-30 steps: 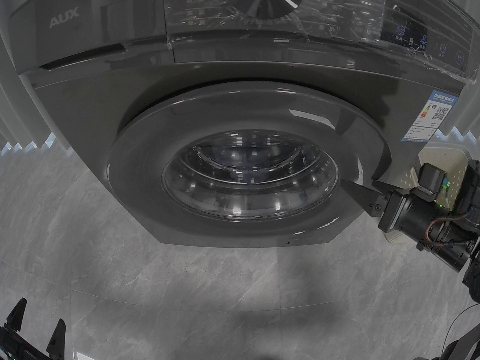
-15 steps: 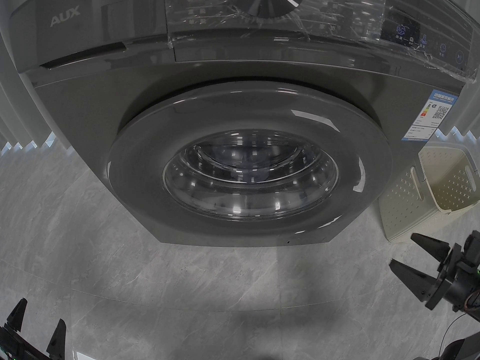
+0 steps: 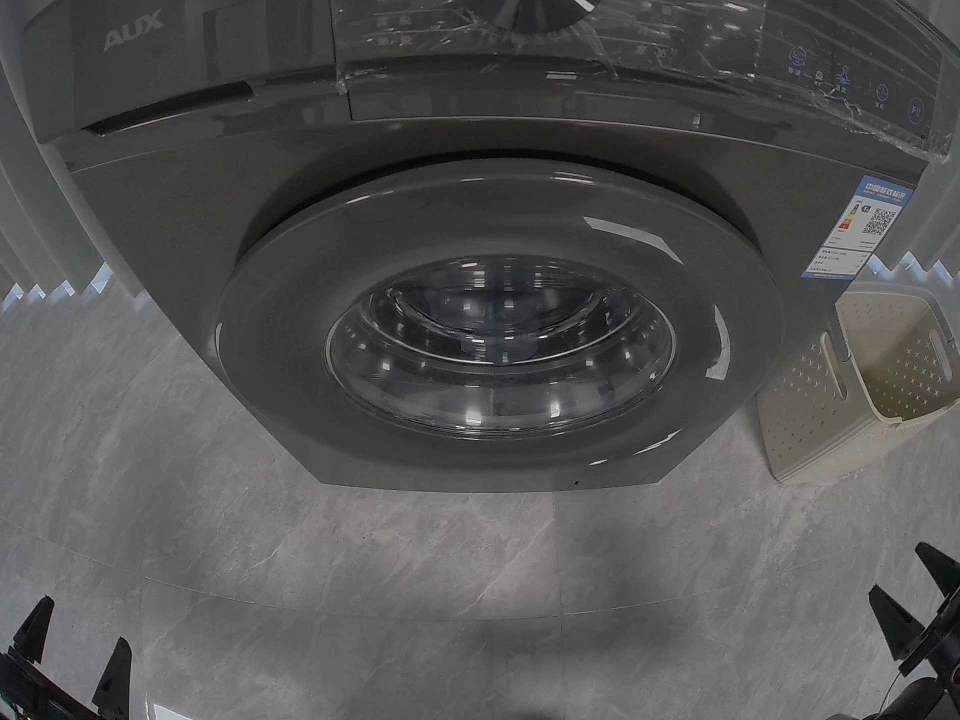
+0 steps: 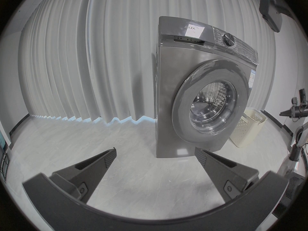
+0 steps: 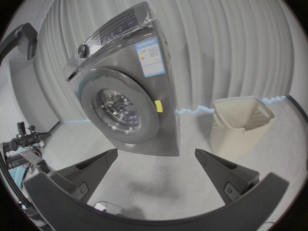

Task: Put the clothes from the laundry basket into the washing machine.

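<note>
Right gripper spread, low over grey tile floor; pleated curtain behind.

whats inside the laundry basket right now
The laundry basket shows bare perforated inner walls, with nothing piled near its rim. Its near wall hides the bottom, so something lying flat down there cannot be ruled out.

You see a pale grey, marble-veined tile floor carrying everything here. The dark grey washing machine stands directly on it, with its round glass door shut. Just beside the machine, on the robot's right, the cream perforated laundry basket sits upright on the same floor, its opening facing up.
</note>
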